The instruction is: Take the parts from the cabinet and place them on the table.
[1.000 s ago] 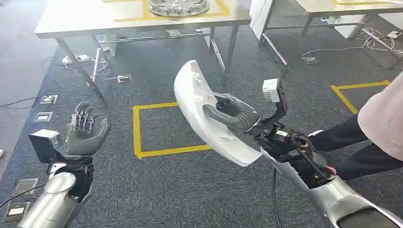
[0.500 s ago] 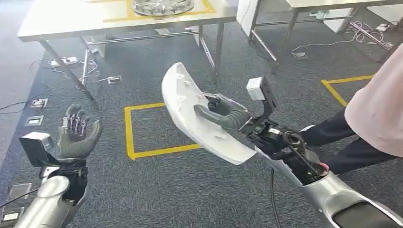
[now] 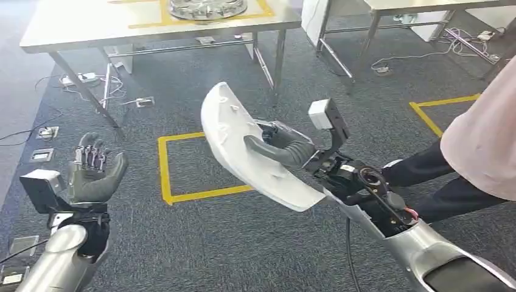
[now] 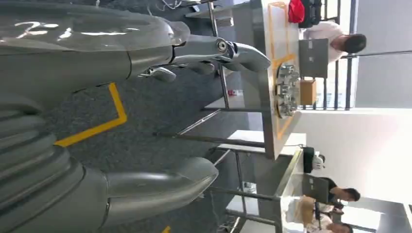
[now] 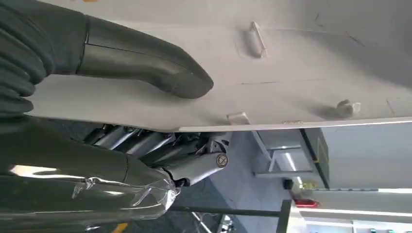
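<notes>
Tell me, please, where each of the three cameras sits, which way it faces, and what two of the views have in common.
Head view: high on the body, facing forward and down at the carpet; both arms show, the right hand gripping the white curved part, the left hand holding nothing.
Left wrist view: behind the left hand, facing toward the table.
Right wrist view: behind the right hand, facing the white curved part.
Shared: head and left wrist views both show the table and the metal part on it.

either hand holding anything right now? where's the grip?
The right hand holds the white curved panel at its middle, thumb across the inner face, fingers behind the edge. The left hand is empty, fingers apart.
</notes>
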### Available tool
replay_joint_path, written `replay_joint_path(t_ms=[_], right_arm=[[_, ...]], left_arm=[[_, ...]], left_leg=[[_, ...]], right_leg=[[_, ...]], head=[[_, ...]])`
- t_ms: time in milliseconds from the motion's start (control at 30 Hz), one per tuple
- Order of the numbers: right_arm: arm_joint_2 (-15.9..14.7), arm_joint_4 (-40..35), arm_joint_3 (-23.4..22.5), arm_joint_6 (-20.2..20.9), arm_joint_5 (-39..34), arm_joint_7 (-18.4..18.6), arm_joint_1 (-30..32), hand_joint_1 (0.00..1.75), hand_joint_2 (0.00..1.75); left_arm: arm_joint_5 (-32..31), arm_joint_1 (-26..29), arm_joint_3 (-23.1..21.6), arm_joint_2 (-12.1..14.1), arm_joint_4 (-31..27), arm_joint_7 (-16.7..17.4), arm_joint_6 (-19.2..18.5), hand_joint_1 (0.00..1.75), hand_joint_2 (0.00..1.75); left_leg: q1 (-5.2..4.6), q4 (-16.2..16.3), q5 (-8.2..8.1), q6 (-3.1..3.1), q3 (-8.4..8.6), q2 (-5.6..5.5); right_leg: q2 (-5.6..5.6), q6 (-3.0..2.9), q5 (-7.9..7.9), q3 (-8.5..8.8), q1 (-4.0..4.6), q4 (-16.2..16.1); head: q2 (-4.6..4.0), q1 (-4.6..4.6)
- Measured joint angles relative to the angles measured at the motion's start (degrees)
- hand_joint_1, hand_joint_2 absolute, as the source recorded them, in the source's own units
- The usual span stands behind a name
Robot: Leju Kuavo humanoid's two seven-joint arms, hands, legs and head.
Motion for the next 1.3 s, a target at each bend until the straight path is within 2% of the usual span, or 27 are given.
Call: replay_joint_path(t_ms=[633,667,700,733,767,800,833,900,933,967,1000,1067,1100,1133,1167,1200,1267,1300], right_arm=[[0.0,0.0,1.09,-0.33,-1.09,0.17,-0.71,1.75,1.75],[0.0,0.0,1.11,-0.33,-1.09,0.17,-0.73,1.75,1.75],[0.0,-0.18,1.14,-0.33,-1.11,0.2,-0.76,1.75,1.75],[0.0,-0.46,1.11,-0.33,-1.11,0.24,-0.8,1.75,1.75],[-0.02,-0.74,1.09,-0.33,-1.11,0.24,-0.93,1.75,1.75],[-0.02,-0.79,1.07,-0.33,-1.13,0.15,-1.1,1.75,1.75],[-0.02,-0.79,1.14,-0.33,-1.14,0.15,-1.33,1.75,1.75],[-0.02,-0.79,1.2,-0.33,-1.14,0.09,-1.05,1.75,1.75],[-0.02,-0.79,1.29,-0.33,-1.13,0.07,-0.88,1.75,1.75],[-0.02,-0.79,1.36,-0.33,-1.11,0.07,-0.78,1.75,1.75],[-0.02,-0.79,1.4,-0.33,-1.14,0.04,-0.78,1.75,1.75],[-0.02,-0.79,1.4,-0.33,-1.14,-0.02,-0.9,1.75,1.75],[-0.02,-0.77,1.4,-0.33,-1.22,-0.02,-0.8,1.75,1.75],[-0.02,-0.7,1.46,-0.33,-1.31,-0.02,-0.88,1.75,1.75],[-0.02,-0.79,1.55,-0.31,-1.4,-0.04,-0.78,1.75,1.75],[-0.02,-0.77,1.57,-0.33,-1.46,-0.02,-0.61,1.75,1.75],[-0.02,-0.77,1.62,-0.31,-1.64,-0.09,-0.83,1.75,1.75],[0.02,-0.96,1.62,-0.31,-1.64,-0.13,-0.87,1.75,1.75]], left_arm=[[0.59,-0.18,0.0,0.02,-0.02,0.59,-0.24,0.0,1.75],[0.59,-0.21,0.0,0.02,-0.02,0.59,-0.24,0.0,1.75],[0.61,-0.22,-0.02,0.09,-0.09,0.59,-0.24,0.0,1.75],[0.61,-0.28,0.0,0.09,-0.26,0.59,-0.24,0.0,1.75],[0.61,-0.22,0.0,0.02,-0.57,0.57,-0.24,0.0,1.75],[0.61,-0.29,-0.02,0.02,-0.59,0.52,-0.35,0.0,1.75],[0.61,-0.49,-0.02,0.02,-0.59,0.57,-0.44,0.0,1.75],[0.59,-0.33,-0.02,0.02,-0.59,0.57,-0.59,0.0,1.75],[0.57,-0.2,-0.02,0.0,-0.59,0.59,-0.59,0.0,1.75],[0.57,-0.11,-0.02,0.0,-0.59,0.59,-0.59,0.0,1.75],[0.57,-0.05,-0.02,0.0,-0.59,0.59,-0.59,0.0,1.75],[0.57,-0.07,-0.02,0.0,-0.59,0.59,-0.61,0.0,1.75],[0.57,-0.08,-0.02,0.02,-0.59,0.59,-0.63,0.0,1.75],[0.57,-0.16,-0.02,0.07,-0.66,0.54,-0.63,0.0,1.75],[0.57,-0.08,-0.02,0.09,-0.66,0.59,-0.66,0.0,1.75],[0.5,-0.02,-0.02,0.09,-0.68,0.59,-0.68,0.0,1.75],[0.52,0.04,-0.02,0.09,-0.68,0.59,-0.68,0.0,1.75],[0.5,-0.02,-0.02,0.11,-0.88,0.57,-0.68,0.0,1.75]], left_leg=[[0.0,0.01,0.0,0.0,0.01,0.0],[-0.13,0.23,-0.27,0.23,-0.13,-0.02],[-0.36,-0.01,-0.36,0.98,0.02,-0.04],[-0.34,-0.72,-0.28,1.25,0.45,0.13],[0.66,-2.42,0.39,1.39,1.59,0.19],[0.59,-3.32,0.36,1.44,2.62,0.43],[0.67,-3.37,0.39,1.66,3.04,0.61],[0.77,-3.31,-0.04,1.53,3.45,0.77],[0.85,-3.21,-0.31,1.3,3.57,0.77],[1.04,-3.0,-0.65,0.98,3.77,0.74],[1.3,-2.68,-1.11,0.65,3.99,0.66],[2.04,-1.49,-2.41,-0.24,4.51,0.4],[2.17,-0.68,-3.27,-0.93,4.48,0.37],[1.81,-0.13,-3.63,-1.5,3.96,0.16],[1.81,0.05,-3.62,-1.72,3.67,0.05],[1.91,-0.03,-3.58,-1.86,3.7,0.04],[2.15,-0.33,-4.01,-2.33,4.06,0.02],[2.18,0.55,-4.37,-2.47,4.01,1.33]], right_leg=[[0.0,0.01,0.01,0.02,0.0,0.0],[-0.01,0.14,0.07,0.15,-0.35,-0.41],[-0.02,0.61,0.1,0.3,-0.45,-0.75],[0.04,0.81,0.19,0.65,-0.28,-1.47],[-0.07,0.89,0.04,0.57,0.02,-1.52],[-0.42,1.07,-0.8,0.16,0.06,0.14],[-0.58,1.18,-2.73,-1.55,-0.09,4.09],[-0.68,1.57,-6.31,-6.99,-0.46,14.19],[-0.72,1.86,-6.79,-9.09,-0.73,17.33],[-0.84,2.14,-5.75,-9.75,-1.05,17.41],[-0.95,2.5,-3.43,-8.94,-1.35,14.68],[-1.03,3.38,2.81,-4.39,-2.16,4.16],[-0.65,4.18,3.02,-2.76,-2.43,0.6],[0.09,3.89,1.83,-1.66,-1.86,0.43],[0.05,2.64,1.67,-2.17,-2.0,0.86],[0.02,2.2,1.42,-2.38,-1.77,1.09],[0.03,1.25,0.96,-1.94,-1.74,1.24],[-0.05,0.66,0.6,-1.41,-1.8,1.09]], head=[[0.0,-0.15],[0.0,-0.15],[0.0,-0.39],[0.0,-0.57],[0.0,-0.61],[-0.02,-0.37],[0.0,-0.11],[0.0,0.26],[0.0,0.26],[0.0,0.35],[0.0,0.41],[0.0,0.83],[0.0,1.22],[-0.02,1.82],[0.0,1.68],[0.0,1.07],[0.0,0.96],[0.0,0.66]])
